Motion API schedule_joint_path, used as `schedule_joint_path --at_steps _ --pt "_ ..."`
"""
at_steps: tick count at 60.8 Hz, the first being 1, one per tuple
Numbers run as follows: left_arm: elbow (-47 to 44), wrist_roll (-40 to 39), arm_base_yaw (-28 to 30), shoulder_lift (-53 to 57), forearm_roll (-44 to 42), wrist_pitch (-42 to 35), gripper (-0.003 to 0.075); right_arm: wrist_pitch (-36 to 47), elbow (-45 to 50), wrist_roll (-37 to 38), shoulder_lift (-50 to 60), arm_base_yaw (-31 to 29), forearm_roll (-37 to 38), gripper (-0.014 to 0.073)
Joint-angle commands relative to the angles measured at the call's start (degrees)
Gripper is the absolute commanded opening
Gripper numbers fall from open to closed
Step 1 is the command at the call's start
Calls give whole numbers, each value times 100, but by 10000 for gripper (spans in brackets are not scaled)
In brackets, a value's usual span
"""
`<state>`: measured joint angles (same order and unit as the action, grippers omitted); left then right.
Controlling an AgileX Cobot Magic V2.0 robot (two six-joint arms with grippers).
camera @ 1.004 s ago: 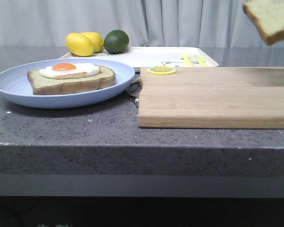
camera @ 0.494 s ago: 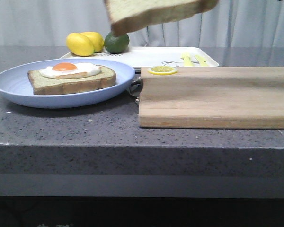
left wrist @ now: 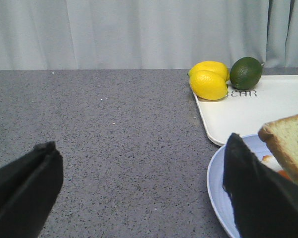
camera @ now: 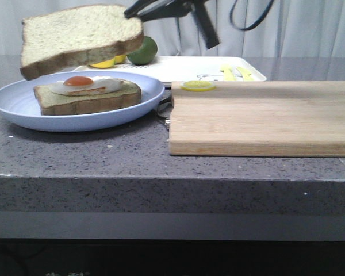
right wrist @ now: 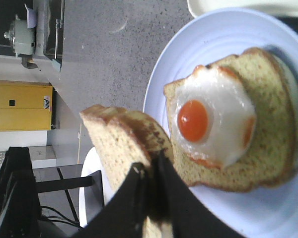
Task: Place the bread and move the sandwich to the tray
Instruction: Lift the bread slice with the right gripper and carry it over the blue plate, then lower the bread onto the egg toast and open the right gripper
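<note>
While held in mid-air, bread (camera: 80, 37) sits above the sandwich (camera: 87, 93), tilted, not touching the egg; gap visible in front view. Clamped at one crust edge by right gripper (right wrist: 148, 174), jaws pinched tight on the slice, black fingers (camera: 161, 8) reaching in from upper centre in front view. Same slice seen edge-on in right wrist view (right wrist: 121, 148), overlapping the near side of the sandwich (right wrist: 233, 129). Sandwich: one toast slice with fried egg on top, lying flat on pale blue plate (camera: 23, 112), roughly centred. Plate on grey countertop (camera: 103, 155), just beside wooden cutting board (camera: 264, 118), which carries a lemon slice (camera: 198, 85) at its far corner. Tray (camera: 178, 66) behind plate and board, holding two lemons (left wrist: 208, 79) and a lime (left wrist: 245, 72) at its far left corner, plus yellow cutlery (camera: 234, 72) near the right end. Left gripper (left wrist: 139, 188) wide open, holding nothing, well above countertop; right-hand finger (left wrist: 253, 188) overlaps the plate in left wrist view, not touching it.
</note>
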<state>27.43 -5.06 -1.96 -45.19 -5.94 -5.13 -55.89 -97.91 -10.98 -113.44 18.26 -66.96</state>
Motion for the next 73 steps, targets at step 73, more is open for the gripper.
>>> schedule_joint_path --at_steps 73 --pt "208 -53 18 11 57 -458 638 -570 -1838 670 -723 -30 494 -39"
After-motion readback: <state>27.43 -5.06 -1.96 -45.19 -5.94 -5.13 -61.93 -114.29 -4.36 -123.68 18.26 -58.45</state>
